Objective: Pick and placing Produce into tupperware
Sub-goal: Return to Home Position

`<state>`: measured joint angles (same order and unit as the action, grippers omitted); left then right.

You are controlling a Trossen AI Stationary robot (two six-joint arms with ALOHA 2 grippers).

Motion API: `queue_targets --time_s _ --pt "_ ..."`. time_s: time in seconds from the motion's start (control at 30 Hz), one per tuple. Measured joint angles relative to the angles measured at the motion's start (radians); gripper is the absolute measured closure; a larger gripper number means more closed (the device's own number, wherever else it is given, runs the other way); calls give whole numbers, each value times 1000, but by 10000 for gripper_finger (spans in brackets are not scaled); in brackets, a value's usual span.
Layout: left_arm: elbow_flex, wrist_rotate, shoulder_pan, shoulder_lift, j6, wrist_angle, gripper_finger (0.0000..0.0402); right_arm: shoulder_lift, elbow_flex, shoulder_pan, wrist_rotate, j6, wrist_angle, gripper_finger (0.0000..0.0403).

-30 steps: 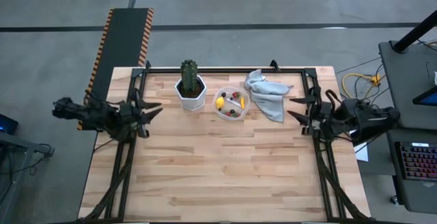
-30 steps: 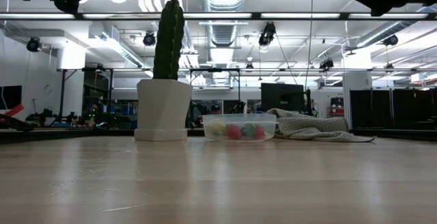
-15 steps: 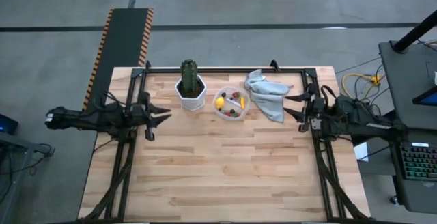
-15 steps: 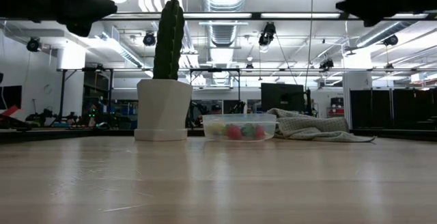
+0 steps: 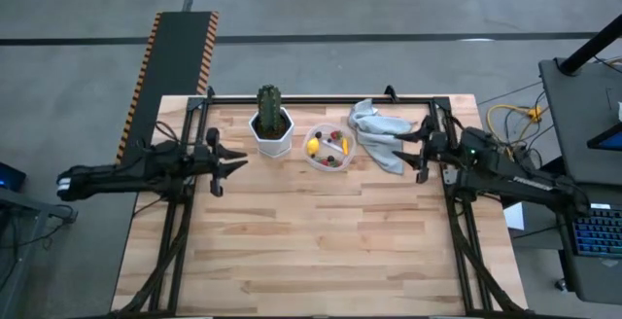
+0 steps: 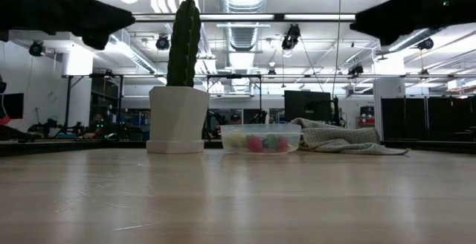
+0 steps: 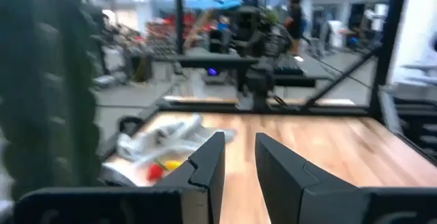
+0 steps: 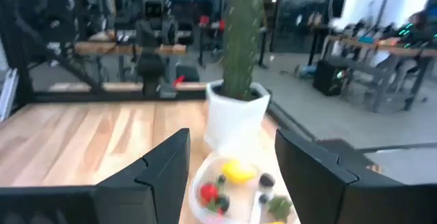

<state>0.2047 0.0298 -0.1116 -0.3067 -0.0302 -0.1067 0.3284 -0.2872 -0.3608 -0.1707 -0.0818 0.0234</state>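
A: Starting nearest, what does the overhead camera give you?

B: Bare wooden surface [image 5: 321,246] first. Farther in, the left claw [image 5: 231,160] reaches in from the left edge on an arm stretched out nearly level, its tip aimed toward the white pot [image 5: 271,141]. The right claw [image 5: 406,150] comes in from the opposite edge, over the outer edge of the grey cloth [image 5: 381,132], and points at the tupperware [image 5: 328,150].

A: Open or closed?

B: The wrist cameras settle that. The right one shows its fingers [image 8: 164,166] about half open and empty. The left shows a narrow gap with nothing in it.

A: And the produce [image 8: 208,191]?

B: It is inside the tupperware, which sits between pot and cloth toward the far edge. The right wrist camera shows a lemon [image 8: 235,171], red pieces and dark berries [image 8: 266,180]. The table-level camera shows only coloured blurs through the clear wall, but it does show both claws high above the surface.

A: Which way does the yellow stick [image 5: 343,147] lie?

B: Roughly front to back. The cactus [image 5: 269,105] stands upright.
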Motion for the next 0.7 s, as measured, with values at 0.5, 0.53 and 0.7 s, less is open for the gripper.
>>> queue_targets --time_s 0.5,0.53,0.7 --pt "24 -53 2 270 72 245 334 -154 3 16 -74 107 -90 196" --pt "24 -53 2 281 71 252 334 -163 4 24 -74 114 -105 196" --pt "32 -54 2 268 74 279 334 -184 24 73 -45 154 -148 196"
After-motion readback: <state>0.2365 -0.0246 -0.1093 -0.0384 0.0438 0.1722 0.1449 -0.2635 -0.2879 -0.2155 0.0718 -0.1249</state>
